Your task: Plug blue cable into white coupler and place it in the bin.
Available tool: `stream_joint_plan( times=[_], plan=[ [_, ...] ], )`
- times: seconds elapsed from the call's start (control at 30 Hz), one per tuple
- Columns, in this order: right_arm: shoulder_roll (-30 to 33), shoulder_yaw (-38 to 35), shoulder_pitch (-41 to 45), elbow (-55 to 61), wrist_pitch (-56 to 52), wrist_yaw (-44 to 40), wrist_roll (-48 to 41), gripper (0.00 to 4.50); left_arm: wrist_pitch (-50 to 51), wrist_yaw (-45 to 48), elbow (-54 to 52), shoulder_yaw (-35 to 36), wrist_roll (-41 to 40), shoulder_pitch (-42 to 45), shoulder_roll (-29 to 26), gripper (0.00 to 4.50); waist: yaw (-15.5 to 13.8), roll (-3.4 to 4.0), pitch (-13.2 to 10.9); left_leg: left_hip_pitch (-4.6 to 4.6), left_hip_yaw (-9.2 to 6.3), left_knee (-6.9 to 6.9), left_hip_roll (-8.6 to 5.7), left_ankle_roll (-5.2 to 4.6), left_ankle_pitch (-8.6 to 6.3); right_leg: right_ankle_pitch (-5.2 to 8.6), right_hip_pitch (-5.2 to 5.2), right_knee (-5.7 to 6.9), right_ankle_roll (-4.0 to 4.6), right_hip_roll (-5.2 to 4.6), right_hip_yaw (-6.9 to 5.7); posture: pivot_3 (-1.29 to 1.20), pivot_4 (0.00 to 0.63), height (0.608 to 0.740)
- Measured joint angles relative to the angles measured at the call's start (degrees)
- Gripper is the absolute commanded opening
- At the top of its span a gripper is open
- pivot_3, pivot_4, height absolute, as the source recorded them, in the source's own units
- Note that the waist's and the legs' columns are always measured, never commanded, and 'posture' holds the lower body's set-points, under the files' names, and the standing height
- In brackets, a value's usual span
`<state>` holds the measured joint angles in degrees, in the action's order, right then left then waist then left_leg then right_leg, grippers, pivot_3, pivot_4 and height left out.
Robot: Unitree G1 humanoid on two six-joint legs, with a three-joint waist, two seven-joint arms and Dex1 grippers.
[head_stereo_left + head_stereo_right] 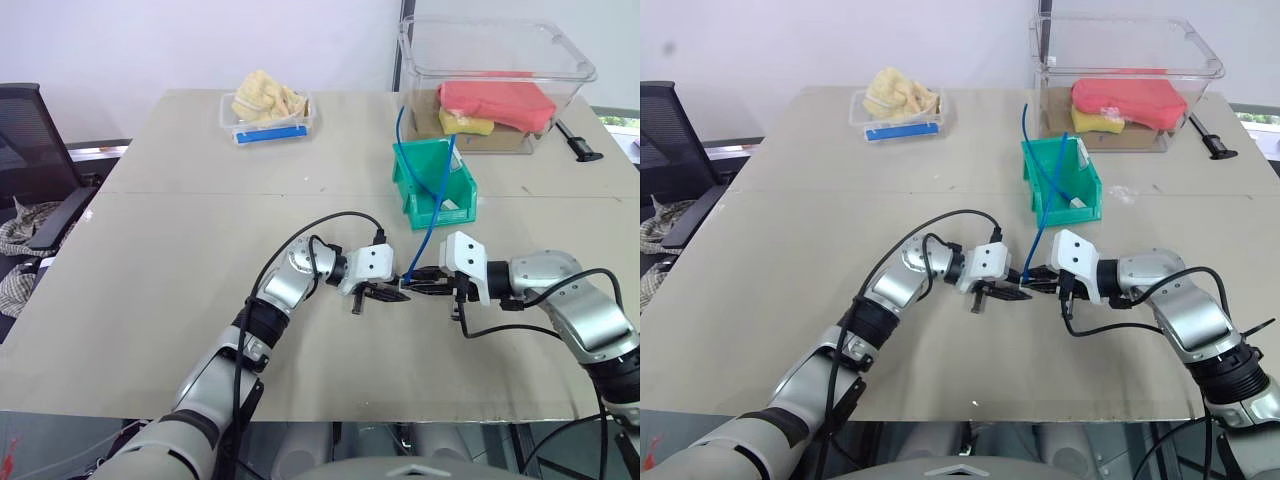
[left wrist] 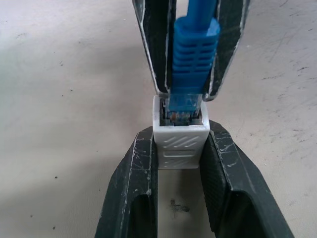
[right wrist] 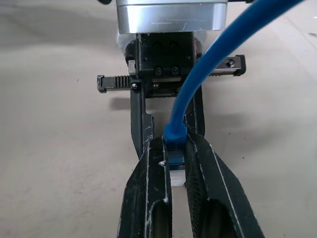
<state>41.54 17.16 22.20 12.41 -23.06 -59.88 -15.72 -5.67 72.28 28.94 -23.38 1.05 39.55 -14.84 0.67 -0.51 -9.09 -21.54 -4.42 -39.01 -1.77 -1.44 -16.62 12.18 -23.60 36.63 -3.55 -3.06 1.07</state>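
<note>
Plug's going in: my left end effector [image 2: 178, 148] pinches the white coupler [image 2: 179, 144], right end effector [image 3: 174, 158] clamps the blue cable [image 2: 193, 54]. Not sure it's seated. Bin [image 1: 432, 185] drop's left.

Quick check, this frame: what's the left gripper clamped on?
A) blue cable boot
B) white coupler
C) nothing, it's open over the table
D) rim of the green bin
B: in the left wrist view the left gripper has its two black fingers pressed against either side of the white coupler, while the right gripper holds the blue cable by its boot with the plug at the coupler's socket.
</note>
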Motion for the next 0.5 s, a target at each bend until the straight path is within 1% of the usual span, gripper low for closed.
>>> stream_joint_plan(
  times=[0.17,0.27,0.33,0.4,0.43,0.5],
  plan=[
    [-0.2,0.8,2.8,-0.1,-6.3,-1.7,-0.2,0.0,0.0,-0.5,0.0,-0.1,0.1,-0.4,0.2,0.6,0.0,-0.06,0.3,0.04,-0.02,0.0,0.03,0.0,0.0,0.0,0.04,0.01,0.0,0.0,0.0,0.0,0.15,0.739],
    [-0.4,0.7,2.5,-0.1,-6.8,-1.7,-0.2,0.0,0.2,-1.0,0.0,-0.1,0.2,-0.7,0.4,0.6,0.0,-0.2,0.5,0.05,-0.04,0.0,0.04,0.0,0.0,0.0,0.05,0.0,0.01,-0.01,-0.02,0.0,0.15,0.739],
    [-2.0,-0.4,1.2,-0.7,-5.7,-0.5,-0.1,0.0,0.3,-1.3,0.0,0.0,0.2,-1.0,0.3,0.6,0.0,-0.36,0.7,0.12,-0.04,0.0,0.04,0.0,0.0,0.0,0.11,0.01,0.01,0.0,-0.02,0.0,0.15,0.739],
    [-4.2,-2.9,-0.8,-1.6,-3.0,0.9,-0.3,0.79,0.5,-1.7,0.0,0.5,0.0,-1.4,0.2,0.6,0.0,-0.39,0.7,0.19,-0.01,0.0,0.05,0.0,-0.01,0.0,0.15,0.04,0.0,-0.01,0.03,0.0,0.15,0.739],
    [-5.1,-3.4,-2.1,-2.6,-2.7,2.2,-0.3,1.1,0.7,-1.9,-0.4,0.4,0.0,-1.4,0.4,0.6,0.0,-0.39,0.7,0.2,0.0,0.0,0.05,0.0,-0.01,0.0,0.15,0.08,0.0,-0.03,0.05,0.0,0.15,0.739],
    [-6.2,-5.2,-3.5,-3.2,-2.4,3.6,-1.2,2.02,1.1,-2.1,-1.0,0.4,-0.1,-1.8,0.5,0.6,0.0,-0.24,0.5,0.19,0.05,0.0,0.04,0.0,-0.01,0.0,0.12,0.1,0.0,-0.06,0.12,0.0,0.15,0.739]
  ],
)
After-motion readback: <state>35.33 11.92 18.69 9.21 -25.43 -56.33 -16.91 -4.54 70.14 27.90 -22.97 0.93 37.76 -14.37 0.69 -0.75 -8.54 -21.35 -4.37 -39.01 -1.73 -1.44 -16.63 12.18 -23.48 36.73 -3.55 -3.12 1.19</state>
